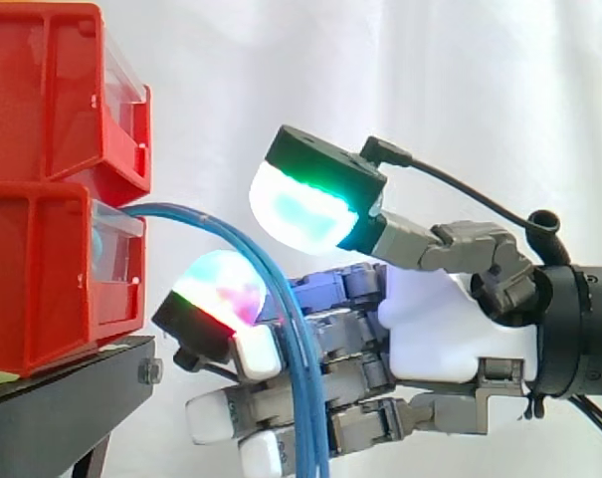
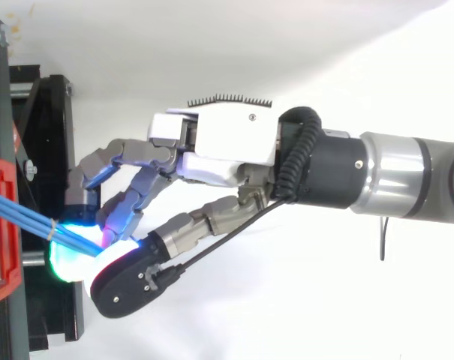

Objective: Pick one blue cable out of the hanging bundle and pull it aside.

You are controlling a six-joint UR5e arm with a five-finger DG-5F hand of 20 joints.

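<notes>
Robot hand point(image 1: 430, 319) meets the blue cable bundle point(image 1: 308, 398) hanging from the left red bin point(image 1: 32, 279). No cable is separated yet. Its grip cannot be told.

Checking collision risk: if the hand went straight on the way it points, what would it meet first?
The blue cables cross right at the hand; past them, probably the lower red bin or the black stand, depth unclear.

A black stand point(image 1: 67, 390) carries two stacked red bins. The lower bin point(image 1: 32, 284) sits directly on its top, front nearly at the stand's edge, and the upper bin point(image 1: 42, 90) rests on it.
</notes>
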